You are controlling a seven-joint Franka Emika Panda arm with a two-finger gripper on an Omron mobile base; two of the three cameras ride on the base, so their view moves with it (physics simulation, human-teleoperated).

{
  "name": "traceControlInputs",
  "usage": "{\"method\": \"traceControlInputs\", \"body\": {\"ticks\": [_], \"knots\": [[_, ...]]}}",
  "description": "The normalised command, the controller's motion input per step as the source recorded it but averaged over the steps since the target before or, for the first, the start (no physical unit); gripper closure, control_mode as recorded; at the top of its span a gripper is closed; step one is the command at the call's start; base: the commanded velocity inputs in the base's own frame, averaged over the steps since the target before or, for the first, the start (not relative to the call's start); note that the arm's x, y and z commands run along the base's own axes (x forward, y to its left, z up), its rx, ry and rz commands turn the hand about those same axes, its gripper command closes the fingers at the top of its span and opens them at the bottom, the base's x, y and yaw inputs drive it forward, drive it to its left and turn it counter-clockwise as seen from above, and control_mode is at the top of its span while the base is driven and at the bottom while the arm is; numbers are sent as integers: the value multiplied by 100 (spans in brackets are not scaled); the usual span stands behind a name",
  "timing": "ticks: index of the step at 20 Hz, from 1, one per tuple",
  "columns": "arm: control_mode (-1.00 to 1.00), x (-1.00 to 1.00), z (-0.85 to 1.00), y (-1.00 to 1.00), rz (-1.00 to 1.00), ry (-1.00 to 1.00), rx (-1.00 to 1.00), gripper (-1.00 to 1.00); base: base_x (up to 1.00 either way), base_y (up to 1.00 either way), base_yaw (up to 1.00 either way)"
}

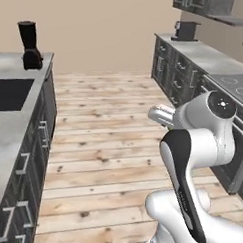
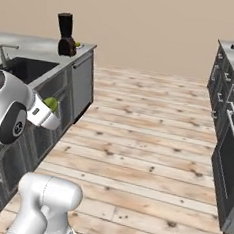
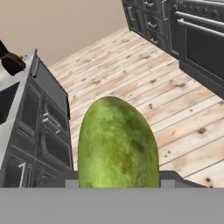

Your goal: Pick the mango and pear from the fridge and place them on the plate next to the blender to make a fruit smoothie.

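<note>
**Green fruit carried across the kitchen aisle**

Nearest the camera, the gripper [image 2: 53, 114] is pinched on a green fruit [image 3: 117, 144], whose mottled skin bulges up between the finger tips in the hand view; in the right base view a small green patch of it shows at the end of the white arm [image 1: 192, 146]. Whether this fruit is the mango or the pear cannot be told. It hangs in the air over the wooden floor [image 2: 147, 141], well clear of the fronts of the dark drawers [image 3: 43, 131] under the left counter [image 1: 13, 134]. Nothing stands on the floor between the two rows of cabinets.

Farther along that grey counter lies a sunken dark sink [image 2: 28, 68] with a tap [image 2: 3, 53] at its edge; its inside is too dark to read. Beyond the sink, at the counter's far end, stands the blender [image 2: 67, 34], its black jug upright on a darker base. A small yellow-green object [image 2: 77, 44] lies just beside the base; what it rests on is too small to tell.

Across the aisle runs a second counter [image 1: 206, 54] with a stove top [image 1: 237, 86] and, at its far end, a black boxy appliance [image 1: 185, 30].
</note>
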Motion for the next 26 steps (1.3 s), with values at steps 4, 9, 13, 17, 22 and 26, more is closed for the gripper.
{"method": "traceControlInputs", "body": {"ticks": [4, 9, 13, 17, 22, 26], "knots": [[100, 0, 0, 0, 0, 0, 0, 100, 100, -32, 2], [100, 0, 0, 0, 0, 0, 0, 100, 100, -13, 1], [100, 0, 0, 0, 0, 0, 0, 100, 100, 0, 19], [100, 0, 0, 0, 0, 0, 0, 100, 100, -15, 22], [100, 0, 0, 0, 0, 0, 0, 100, 100, -49, 12], [100, 0, 0, 0, 0, 0, 0, 100, 100, -38, 5]]}}
